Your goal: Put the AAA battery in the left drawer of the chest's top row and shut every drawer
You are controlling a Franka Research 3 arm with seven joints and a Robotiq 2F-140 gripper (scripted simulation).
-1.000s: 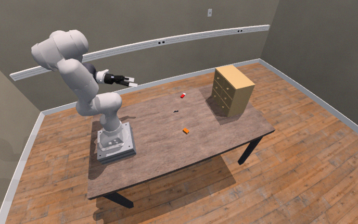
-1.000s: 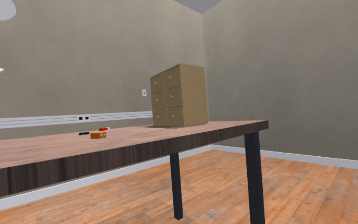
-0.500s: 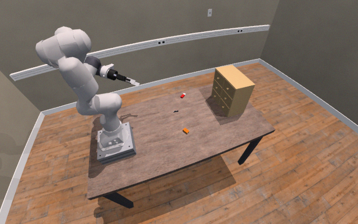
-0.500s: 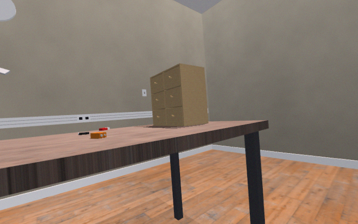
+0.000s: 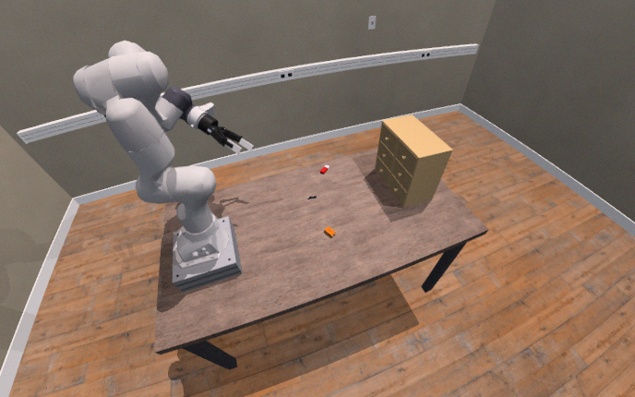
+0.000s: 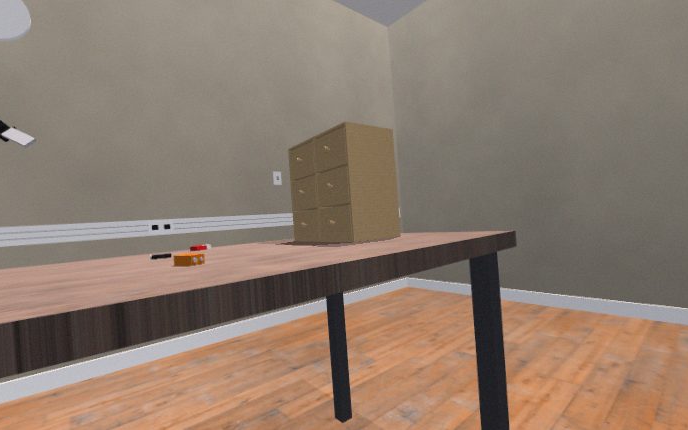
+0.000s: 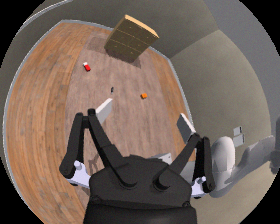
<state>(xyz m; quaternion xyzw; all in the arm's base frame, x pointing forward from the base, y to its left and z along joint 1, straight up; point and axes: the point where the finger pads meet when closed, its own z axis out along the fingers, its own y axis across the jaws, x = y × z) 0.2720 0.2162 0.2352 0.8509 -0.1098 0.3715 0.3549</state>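
Observation:
The AAA battery (image 5: 312,197) is a small black stick lying near the middle of the table; it also shows in the exterior view (image 6: 160,256) and in the wrist view (image 7: 112,88). The tan chest (image 5: 410,159) stands upright at the table's far right end with all six drawers shut; it also shows in the exterior view (image 6: 342,184) and in the wrist view (image 7: 131,36). My gripper (image 5: 238,143) is open and empty. It hangs high above the table's back left part, far from the battery and the chest. Its fingers show in the wrist view (image 7: 143,117).
A red and white object (image 5: 324,169) lies on the table behind the battery, near the back edge. An orange block (image 5: 329,232) lies nearer the front edge. The robot base (image 5: 205,256) stands on the table's left part.

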